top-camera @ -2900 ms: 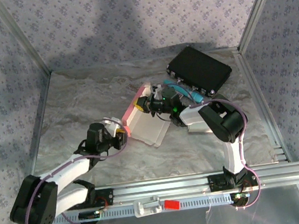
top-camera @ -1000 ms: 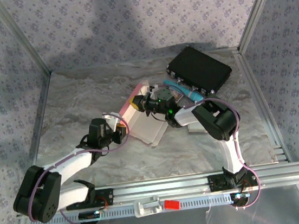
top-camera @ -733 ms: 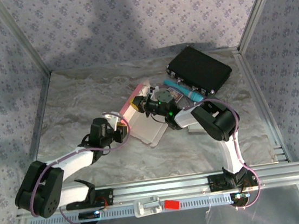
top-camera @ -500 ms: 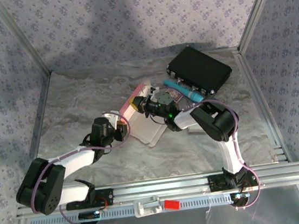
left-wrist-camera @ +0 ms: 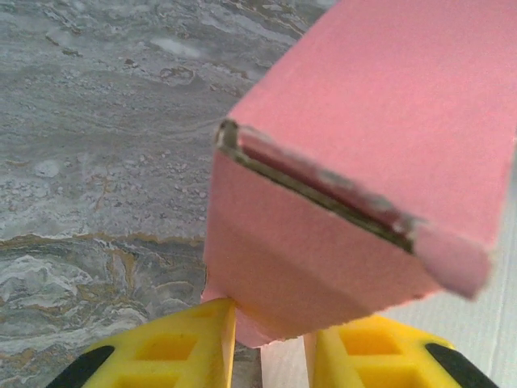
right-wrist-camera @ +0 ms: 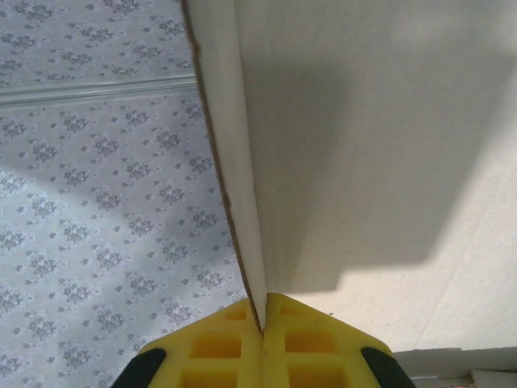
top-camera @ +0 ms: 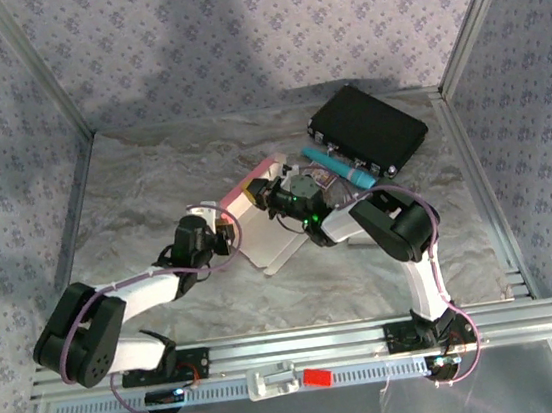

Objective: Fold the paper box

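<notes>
**Though pinched from one side, the box [top-camera: 259, 231] is only part folded**

While the box sits near the middle of the worktop [top-camera: 143, 193], just in front of a black case [top-camera: 368, 133] and a teal pen-like thing [top-camera: 340, 167], both arms meet over it. From above it shows a pink outer wall raised along its far-left edge and a white inner panel lying open and slanting toward the near side.

Left tool [left-wrist-camera: 271, 327]: its yellow fingers [left-wrist-camera: 190, 347] straddle the lower corner of the pink wall, which the left wrist view shows as a doubled layer with a raw cardboard seam along its end. It looks to be still closing on that corner, not yet holding the wall.

Right tool [right-wrist-camera: 262, 323]: its fingers are pressed together on the thin edge of a white panel, which stands up from them in the right wrist view. From above it sits at the far end of the box, just beside the pink wall.

My reading is that one side wall is formed, and the panel in the right tool is mid-fold. The broad white panel lies unfolded, so the other walls and any closing flap appear left to do. I would put the task at roughly its middle; how firmly the finished wall is tucked, I cannot tell.
</notes>
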